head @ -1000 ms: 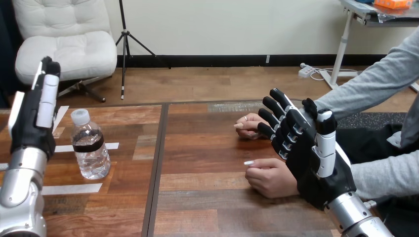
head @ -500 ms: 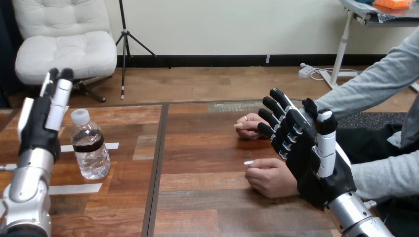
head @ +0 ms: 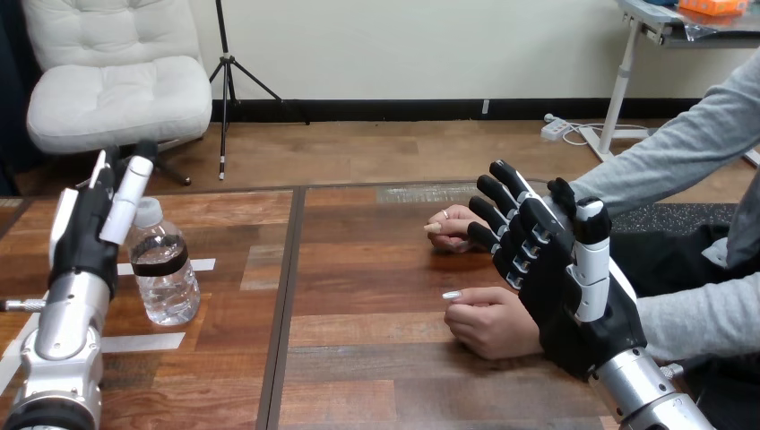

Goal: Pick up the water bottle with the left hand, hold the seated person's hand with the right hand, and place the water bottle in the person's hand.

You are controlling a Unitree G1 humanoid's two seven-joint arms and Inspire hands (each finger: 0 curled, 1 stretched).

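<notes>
A clear water bottle (head: 164, 269) with a white cap and a dark label stands upright on the left part of the wooden table (head: 376, 287). My left hand (head: 94, 224) is raised just left of the bottle, its fingers straight and open, close beside the bottle's neck. My right hand (head: 565, 269) is held up open at the right, fingers spread, above and in front of the person's two hands. One of these, the person's near hand (head: 488, 321), rests curled on the table under my palm. The person's far hand (head: 455, 226) lies loosely curled behind my fingers.
White tape strips (head: 134, 341) mark the table around the bottle. A seam (head: 285, 296) runs down the table between bottle and person. The person's grey sleeves (head: 690, 152) come in from the right edge.
My left hand has moved right and lower, from the table's left edge to just beside the bottle. The right hand, the bottle and the person's hands have stayed still.
</notes>
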